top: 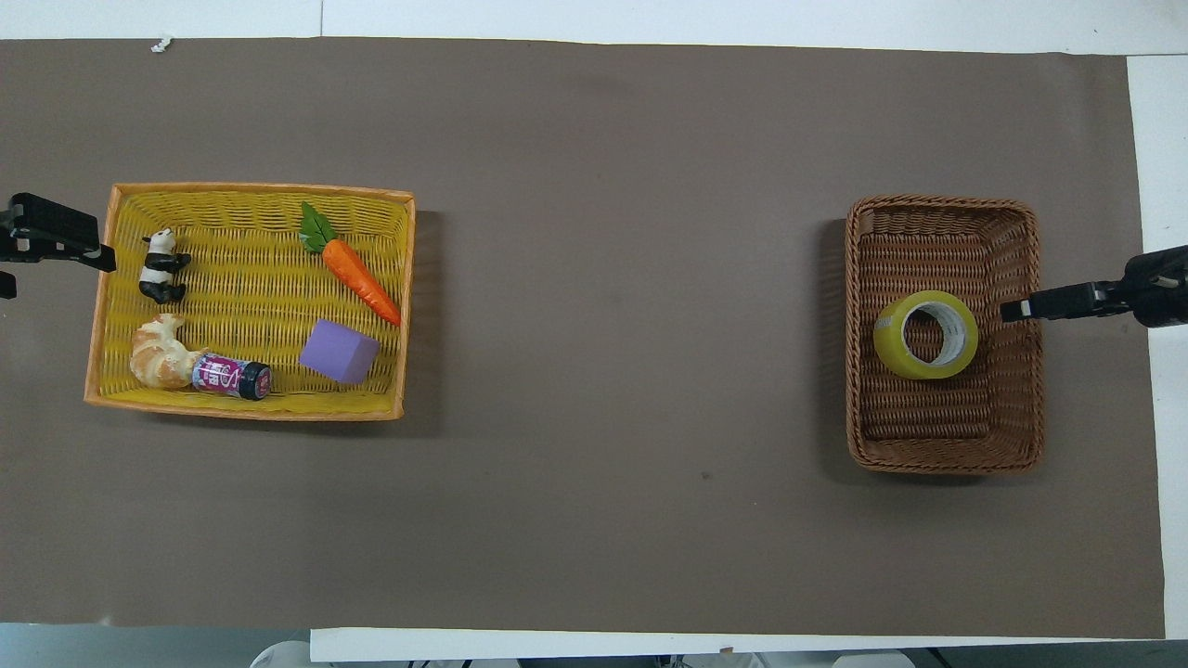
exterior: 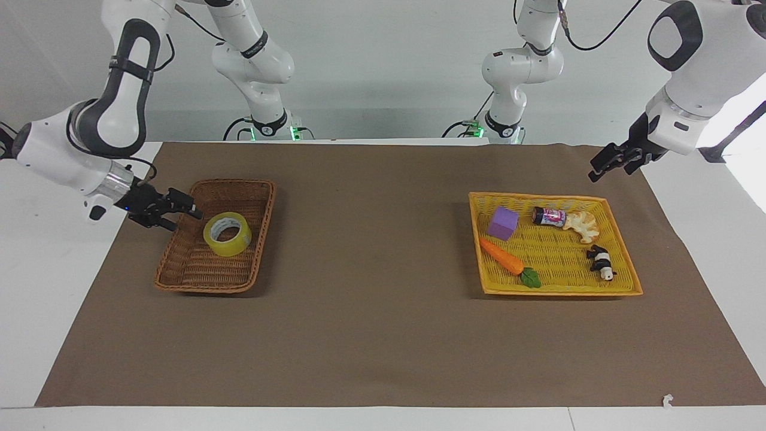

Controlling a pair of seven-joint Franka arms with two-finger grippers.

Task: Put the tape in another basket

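Left end effector (top: 56, 243) cut off at frame edge

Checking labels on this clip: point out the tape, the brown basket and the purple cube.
tape (top: 894, 348): overhead view, on its yellow outer band.
brown basket (top: 937, 204): overhead view, on its woven rim.
purple cube (exterior: 502, 222): facing view, on its front face.

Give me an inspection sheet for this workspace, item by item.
Surface: brown mat over a white table.
Job's things: tape lies in the brown basket, free of any grip.
Clutter: yellow tray holds purple cube, carrot, small can, croissant, panda figure.
Grippers: right gripper jaws open, over the basket's rim; left gripper open, waiting over the mat beside the tray.
Cables: black leads run along both arms.
Surroundings: plain white wall.
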